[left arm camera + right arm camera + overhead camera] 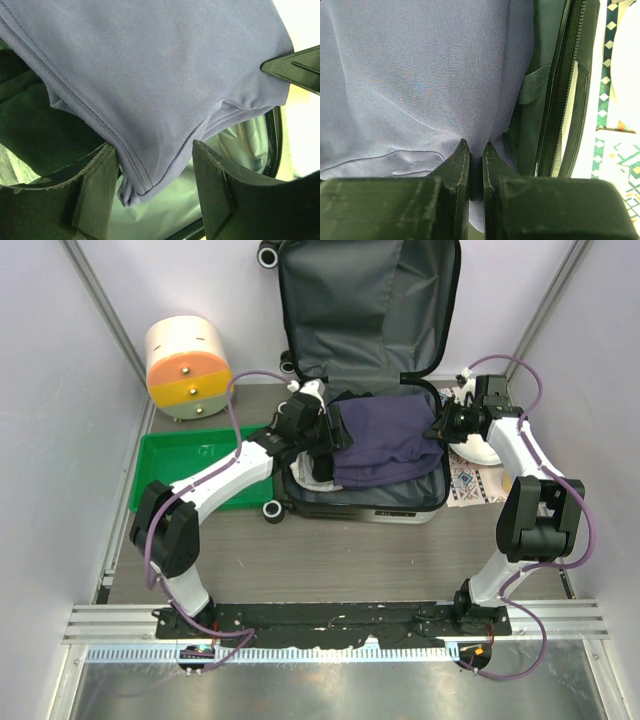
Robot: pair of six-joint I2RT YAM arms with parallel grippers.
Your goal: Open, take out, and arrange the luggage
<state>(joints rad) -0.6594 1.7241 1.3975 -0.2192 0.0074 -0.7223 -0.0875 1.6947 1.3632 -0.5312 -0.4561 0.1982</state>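
Jaws: right gripper [476, 150] clenched on purple garment [410, 75] edge; left gripper [155, 170] spread, straddling opposite hem, not yet pinching. Luggage [360, 512] lies open mid-table, lid up, garment inside. Step: taking out. Next, likely: left pinches hem, both lift together, clear of rim.

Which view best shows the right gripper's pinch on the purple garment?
Right wrist: right gripper shut on a purple garment fold, close up. Top external shows it small; left wrist shows only the right gripper's tip at the garment's edge.
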